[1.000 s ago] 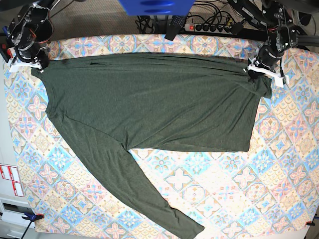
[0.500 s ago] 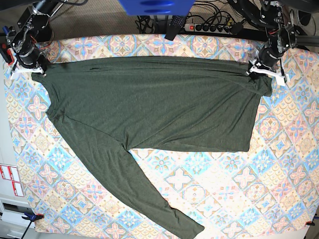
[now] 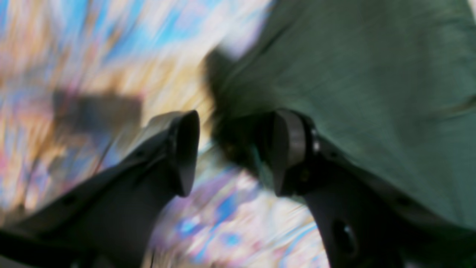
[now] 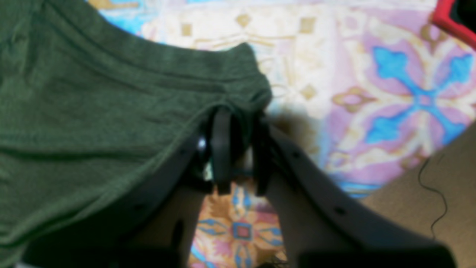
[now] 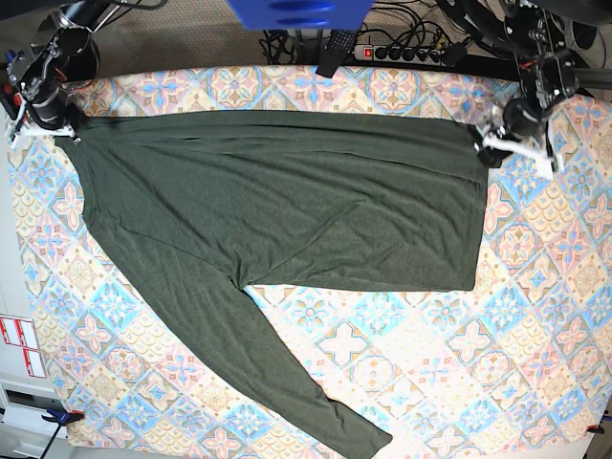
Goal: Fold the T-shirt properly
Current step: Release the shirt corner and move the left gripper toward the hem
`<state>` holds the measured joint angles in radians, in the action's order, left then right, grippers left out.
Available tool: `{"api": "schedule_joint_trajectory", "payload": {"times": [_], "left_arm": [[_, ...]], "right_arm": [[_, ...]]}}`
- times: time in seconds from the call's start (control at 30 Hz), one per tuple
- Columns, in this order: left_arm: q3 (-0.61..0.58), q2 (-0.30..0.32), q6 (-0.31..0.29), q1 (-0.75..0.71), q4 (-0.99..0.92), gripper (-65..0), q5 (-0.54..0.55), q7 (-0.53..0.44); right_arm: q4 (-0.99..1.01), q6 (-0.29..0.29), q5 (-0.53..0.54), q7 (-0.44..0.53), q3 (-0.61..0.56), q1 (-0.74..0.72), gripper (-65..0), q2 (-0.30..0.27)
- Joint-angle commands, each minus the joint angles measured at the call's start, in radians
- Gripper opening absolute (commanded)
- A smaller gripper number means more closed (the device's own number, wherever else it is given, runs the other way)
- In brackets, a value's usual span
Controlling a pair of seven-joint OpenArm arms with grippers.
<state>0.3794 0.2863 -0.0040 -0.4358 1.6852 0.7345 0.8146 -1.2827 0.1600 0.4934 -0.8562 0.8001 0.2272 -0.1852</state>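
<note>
Partial fold of the T-shirt: edge folded, long sleeve outstanding

The left gripper (image 3: 236,152) is positioned at one upper corner of the T-shirt (image 5: 268,201), with its fingers spread. One finger is set against the fabric and the other over the patterned surface (image 5: 564,382); no fabric is seen clamped between them. The right gripper (image 4: 240,152) is located at the opposite corner. Its fingers are parted by a narrow gap through which the pattern is visible. One finger is partly covered by a lip of fabric, and the fabric is pinched between the two.

The T-shirt is laid across the surface, with its far edge running from one gripper to the other. Along that edge, a narrow band appears to be turned over; this is judged to be a completed or nearly completed fold. The main panel is spread fairly flat. On the right gripper's side, a long sleeve is extended diagonally toward the near edge of the view and remains unfolded. On the left gripper's side, a shorter, squared section is left projecting.

The task is judged to be at an early to middle stage. Both fingertips should be withdrawn clear of the fabric, as the lip at the right gripper is still pinched. The long sleeve is then to be brought in, and the body reduced to a compact shape.
</note>
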Motion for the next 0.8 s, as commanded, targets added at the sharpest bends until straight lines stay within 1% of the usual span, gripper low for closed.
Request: {"api": "schedule_joint_trajectory", "payload": {"times": [0.0,0.1,0.23,0.33,0.4,0.47,0.53,0.63,0.7,0.77], "left_arm": [[0.008,0.015,0.002,0.007,0.016,-33.9,0.0,-0.013],[0.01,0.015,0.002,0.038,0.013,-33.9,-0.002,-0.013],[0.01,0.015,0.003,0.078,0.017,-33.9,-0.002,-0.013],[0.01,0.015,0.003,0.114,0.013,-33.9,-0.003,-0.011],[0.003,0.015,0.003,0.133,0.013,-33.9,-0.003,-0.011],[0.002,0.015,0.003,0.154,0.011,-33.9,-0.003,-0.011],[0.002,0.015,0.003,0.171,0.011,-33.9,-0.005,-0.008],[0.002,0.003,0.003,0.2,-0.004,-33.9,-0.006,0.022],[0.003,0.001,0.002,0.229,-0.037,-33.9,-0.006,0.042],[0.003,0.001,0.002,0.263,-0.086,-33.9,-0.01,0.048]], "right_arm": [[-0.016,-0.007,-0.011,0.015,0.02,0.001,-55.7,-0.023],[-0.016,-0.007,-0.011,0.013,0.029,0.001,-55.6,0.005],[-0.018,-0.007,-0.008,0.01,0.04,0.004,-55.5,0.008],[-0.039,-0.007,-0.008,-0.05,0.094,0.001,-55.5,0.008],[-0.048,-0.007,-0.008,-0.067,0.1,0.001,-55.4,0.008],[-0.053,-0.007,-0.008,-0.071,0.1,-0.005,-53.2,0.008],[-0.068,-0.007,-0.011,-0.076,0.1,-0.025,-49.1,0.008],[-0.077,-0.007,-0.011,-0.076,0.1,-0.045,-43.8,0.008],[-0.077,-0.007,-0.011,-0.076,0.1,-0.05,-42.2,0.008],[-0.077,-0.007,-0.011,-0.076,0.1,-0.05,-42.2,0.01]]}}
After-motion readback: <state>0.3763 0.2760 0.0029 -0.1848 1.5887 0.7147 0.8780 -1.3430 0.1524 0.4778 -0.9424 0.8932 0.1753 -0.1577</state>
